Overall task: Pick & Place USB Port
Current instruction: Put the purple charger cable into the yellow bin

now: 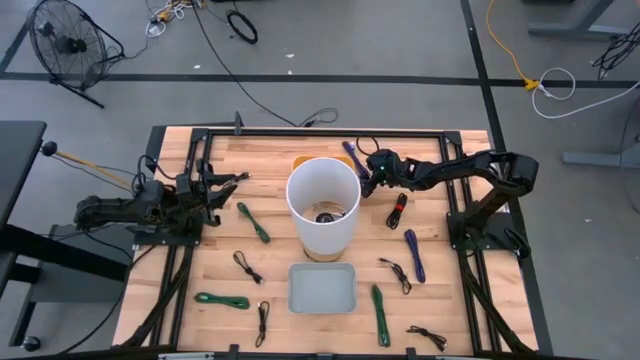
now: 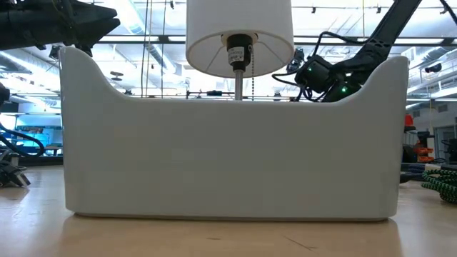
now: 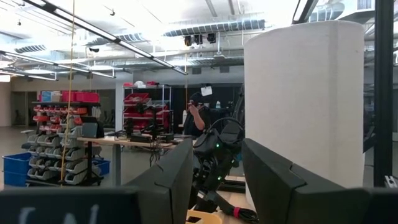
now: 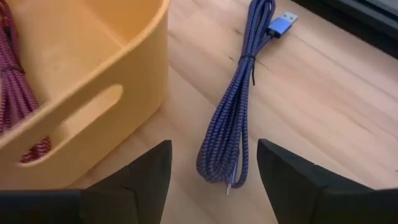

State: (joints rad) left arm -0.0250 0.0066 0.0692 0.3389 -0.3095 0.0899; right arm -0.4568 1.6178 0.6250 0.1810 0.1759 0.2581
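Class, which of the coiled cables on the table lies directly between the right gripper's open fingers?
The blue-purple braided USB cable beside the yellow bin; the others lie farther off.

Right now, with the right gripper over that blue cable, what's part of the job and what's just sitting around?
Job:
- open right gripper, above the cable
- bundled blue braided USB cable
- yellow plastic bin holding a red cable

Lying about:
- white lamp shade
- grey tray
- green cable
- left gripper, open, waiting at the table's left
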